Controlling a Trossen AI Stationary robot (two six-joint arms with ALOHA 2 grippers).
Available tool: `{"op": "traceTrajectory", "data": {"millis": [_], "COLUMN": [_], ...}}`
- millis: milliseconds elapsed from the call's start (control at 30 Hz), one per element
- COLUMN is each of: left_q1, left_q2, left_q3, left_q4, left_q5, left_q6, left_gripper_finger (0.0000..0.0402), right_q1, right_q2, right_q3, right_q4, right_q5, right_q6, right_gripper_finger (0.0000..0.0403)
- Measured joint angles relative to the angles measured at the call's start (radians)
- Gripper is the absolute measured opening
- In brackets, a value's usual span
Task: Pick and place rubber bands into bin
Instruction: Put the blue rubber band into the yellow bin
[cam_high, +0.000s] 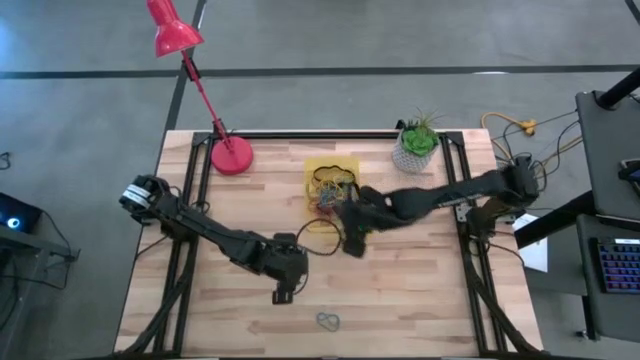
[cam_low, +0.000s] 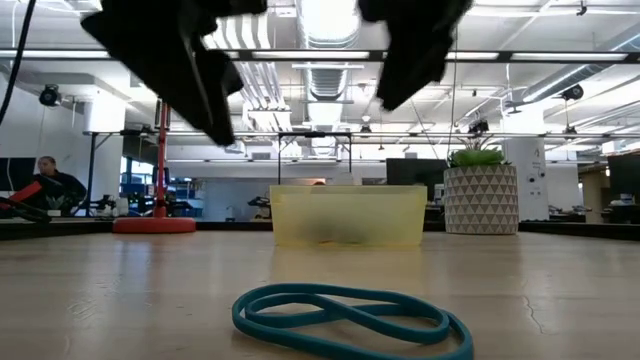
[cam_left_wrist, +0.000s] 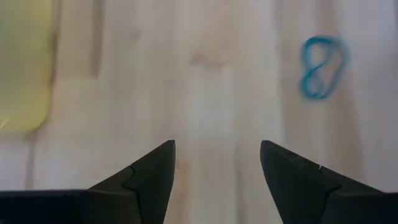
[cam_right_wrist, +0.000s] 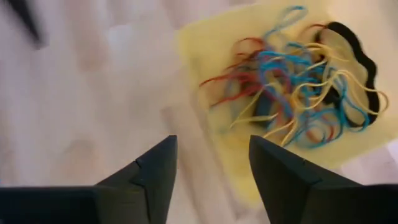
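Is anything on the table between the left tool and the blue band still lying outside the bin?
Nothing visible. The left tool, open and empty, hangs over bare wood, and the blue band lies loose on bare wood nearby. The bin and the right tool are on the tool's other side, away from that stretch.

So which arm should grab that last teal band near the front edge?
Left, probably. The left gripper hangs open close to the teal rubber band, which shows ahead of it in its wrist view. The right gripper, also open and empty, sits by the bin, farther away.
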Motion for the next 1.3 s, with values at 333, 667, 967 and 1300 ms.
{"op": "traceTrajectory", "data": {"millis": [333, 667, 967, 1300], "left_q1": [-0.052, -0.079, -0.108, -0.136], "left_q2": [0.087, 0.255, 0.363, 0.439], "left_q3": [-0.002, 0.03, 0.06, 0.062], "left_q4": [0.347, 0.541, 0.569, 0.582], "left_q5": [0.078, 0.16, 0.054, -0.005], "left_q6": [0.273, 0.283, 0.203, 0.2], "left_gripper_finger": [0.0219, 0.0219, 0.0218, 0.0115], "right_q1": [0.367, 0.538, 0.569, 0.569], "right_q2": [-0.077, -0.009, 0.015, 0.015], "right_q3": [-0.029, -0.042, -0.042, -0.043], "right_q4": [-0.196, -0.206, -0.207, -0.212], "right_q5": [0.202, 0.244, 0.245, 0.247], "right_q6": [0.265, 0.546, 0.613, 0.61], "right_gripper_finger": [0.0201, 0.0201, 0.0201, 0.0201]}}
